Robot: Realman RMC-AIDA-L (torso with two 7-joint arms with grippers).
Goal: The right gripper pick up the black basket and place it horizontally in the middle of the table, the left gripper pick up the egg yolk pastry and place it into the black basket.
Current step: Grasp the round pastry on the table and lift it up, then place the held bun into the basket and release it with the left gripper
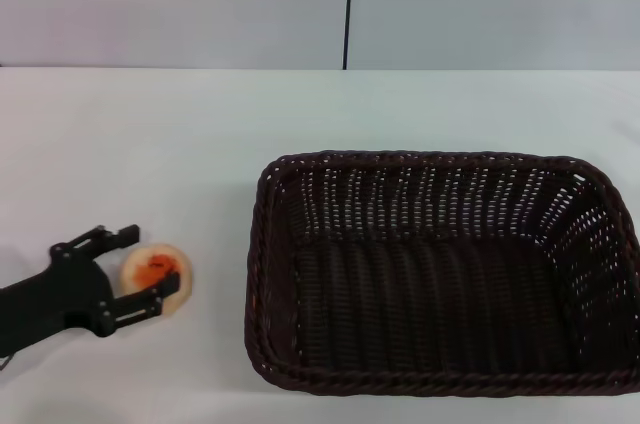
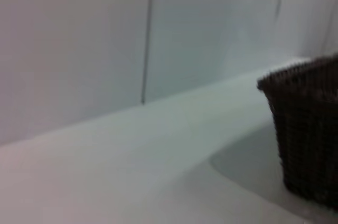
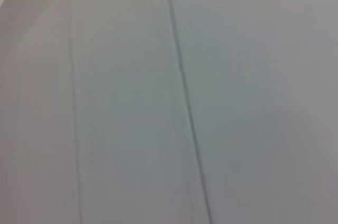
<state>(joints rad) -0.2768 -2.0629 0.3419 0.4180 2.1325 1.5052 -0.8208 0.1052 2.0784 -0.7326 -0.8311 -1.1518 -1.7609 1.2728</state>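
The black basket (image 1: 262,274) lies on the white table (image 1: 150,134), right of the middle, with its long side across my view and nothing inside. Its corner also shows in the left wrist view (image 2: 306,129). The egg yolk pastry (image 1: 158,270), pale with an orange top, sits on the table at the front left, apart from the basket. My left gripper (image 1: 150,262) is open over it, one finger on each side; the nearer finger overlaps the pastry's edge. The right gripper is out of view.
A grey wall with a dark vertical seam (image 1: 349,4) stands behind the table's far edge. The right wrist view shows only this kind of wall (image 3: 179,76). White table surface lies between the pastry and the basket.
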